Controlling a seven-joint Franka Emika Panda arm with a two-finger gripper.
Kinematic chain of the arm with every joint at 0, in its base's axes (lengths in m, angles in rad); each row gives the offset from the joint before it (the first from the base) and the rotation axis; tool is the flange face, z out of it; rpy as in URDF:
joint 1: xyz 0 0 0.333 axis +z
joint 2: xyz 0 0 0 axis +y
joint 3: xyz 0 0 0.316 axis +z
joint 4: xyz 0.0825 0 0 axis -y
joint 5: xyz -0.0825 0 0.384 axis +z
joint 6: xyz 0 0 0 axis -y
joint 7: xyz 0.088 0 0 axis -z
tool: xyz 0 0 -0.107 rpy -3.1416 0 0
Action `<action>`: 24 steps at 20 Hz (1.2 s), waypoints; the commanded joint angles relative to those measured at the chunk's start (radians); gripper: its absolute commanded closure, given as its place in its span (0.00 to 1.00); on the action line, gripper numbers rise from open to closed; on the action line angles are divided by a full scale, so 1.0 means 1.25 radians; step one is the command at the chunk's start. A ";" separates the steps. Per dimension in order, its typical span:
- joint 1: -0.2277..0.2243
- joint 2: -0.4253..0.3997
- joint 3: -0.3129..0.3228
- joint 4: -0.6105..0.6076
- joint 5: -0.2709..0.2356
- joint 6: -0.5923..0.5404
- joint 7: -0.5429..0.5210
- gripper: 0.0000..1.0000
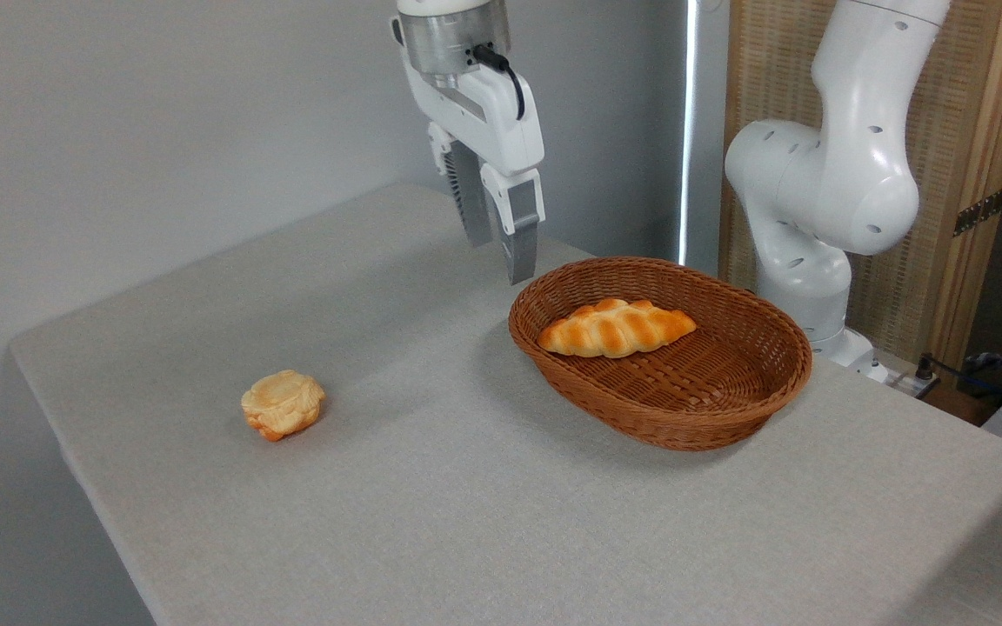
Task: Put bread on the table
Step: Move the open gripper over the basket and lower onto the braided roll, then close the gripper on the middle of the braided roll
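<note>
The bread [616, 328] lies inside the wicker basket [710, 417], toward its far-left side, on the grey table [466, 487]. The gripper [501, 252] hangs in the air above the table, just left of the basket's rim and clear of it, fingers pointing down with a gap between them, holding nothing. A small round pastry [283, 403] sits on the table well left of the basket

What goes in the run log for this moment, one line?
claw: open, empty, above table | bread: in basket | pastry: on table | step: grasp not begun
</note>
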 commanded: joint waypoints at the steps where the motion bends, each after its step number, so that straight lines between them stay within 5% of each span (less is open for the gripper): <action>1: -0.055 -0.082 0.008 -0.090 -0.002 -0.009 0.046 0.00; 5: -0.051 -0.200 0.015 -0.208 -0.002 -0.010 0.127 0.00; 9: -0.051 -0.249 0.019 -0.277 0.002 -0.011 0.141 0.00; 12: -0.052 -0.263 0.019 -0.322 0.053 -0.014 0.149 0.00; 24: -0.056 -0.247 0.019 -0.387 0.056 0.024 0.181 0.00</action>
